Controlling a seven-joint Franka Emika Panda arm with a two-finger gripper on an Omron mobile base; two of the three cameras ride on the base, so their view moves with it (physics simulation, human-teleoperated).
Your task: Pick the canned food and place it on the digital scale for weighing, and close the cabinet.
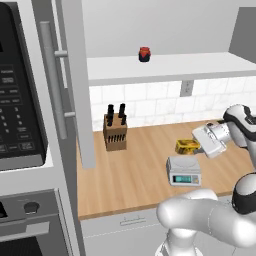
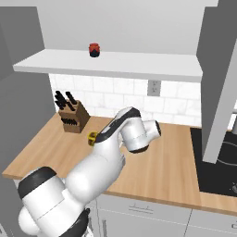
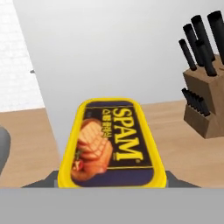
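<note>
Left base view: the gripper reaches in from the right, pinching the canned food, a yellow tin held above the wooden table. The tin hangs just behind and above the digital scale, which sits on the table with its greenish display facing front; whether tin and scale touch cannot be told. The cabinet door stands open, edge-on, its bar handle beside the black microwave. A small red jar stands on the white inner shelf. A knife block stands against the tiled wall.

Right base view: the arm covers the middle of the table; a sliver of the yellow tin shows at its left edge, near the knife block. The red jar sits on the shelf. A black cooktop lies at right.

Hand view: the Spam tin sits between the fingertips, label up, clamped at its near end. The knife block stands at right, well apart.
</note>
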